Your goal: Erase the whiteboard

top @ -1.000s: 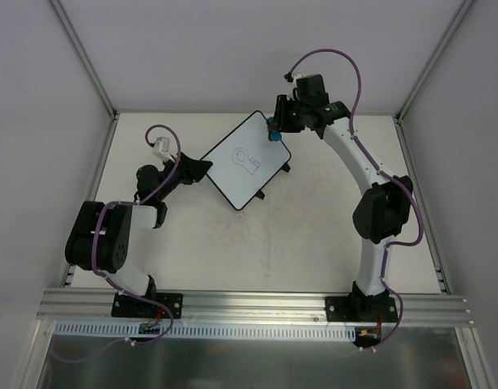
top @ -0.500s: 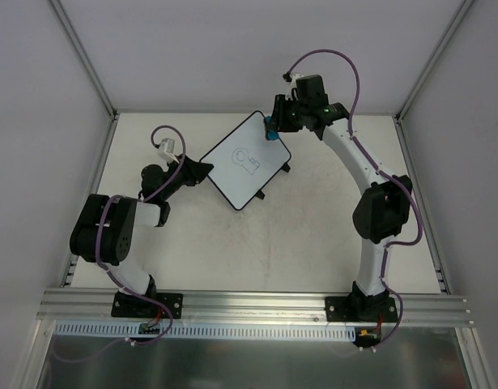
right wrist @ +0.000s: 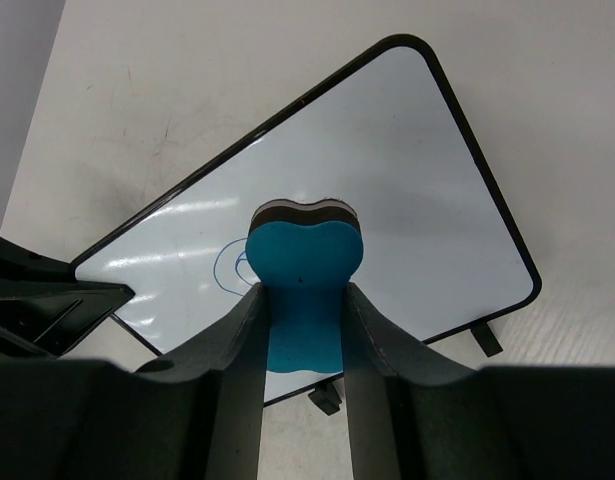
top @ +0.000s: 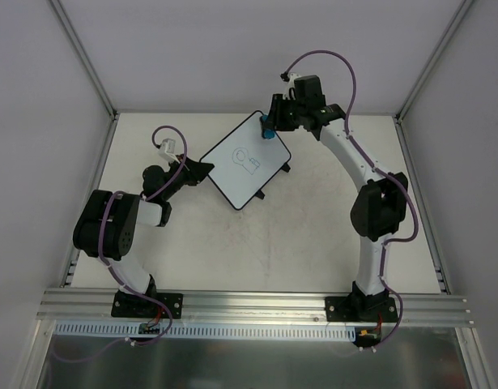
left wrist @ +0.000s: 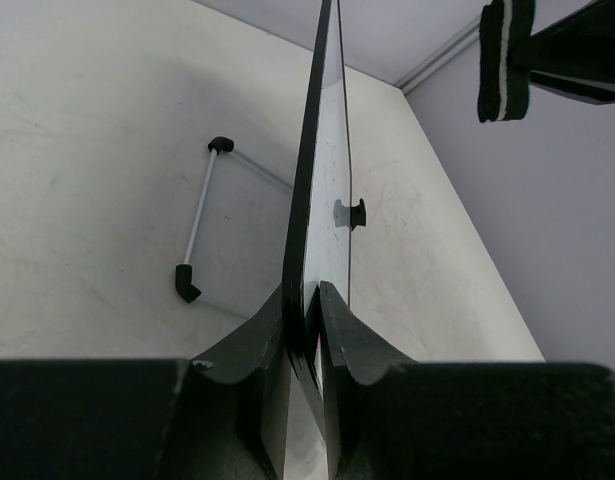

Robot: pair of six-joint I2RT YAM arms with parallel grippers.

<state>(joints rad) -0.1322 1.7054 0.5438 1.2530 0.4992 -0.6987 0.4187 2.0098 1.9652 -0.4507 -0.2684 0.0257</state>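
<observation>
The whiteboard (top: 245, 160) lies tilted near the back of the table, white with a thin black rim and a blue pen doodle (top: 245, 158) near its middle. My left gripper (top: 202, 168) is shut on the board's left corner; in the left wrist view the board (left wrist: 325, 180) runs edge-on between the fingers. My right gripper (top: 269, 128) is shut on the blue eraser (top: 266, 131) and holds it above the board's far corner. In the right wrist view the eraser (right wrist: 305, 290) hangs over the board (right wrist: 407, 180), next to the doodle (right wrist: 230, 265).
Two black tabs (top: 273, 181) stick out of the board's right edge. Aluminium frame posts (top: 83, 57) rise at the back corners. A metal rail (top: 257, 304) runs along the near edge. White table surface (top: 313, 219) spreads to the right of the board.
My right gripper has moved a little left and back with the eraser, over the board's far corner. My left arm shifted slightly and its gripper closed on the board.
</observation>
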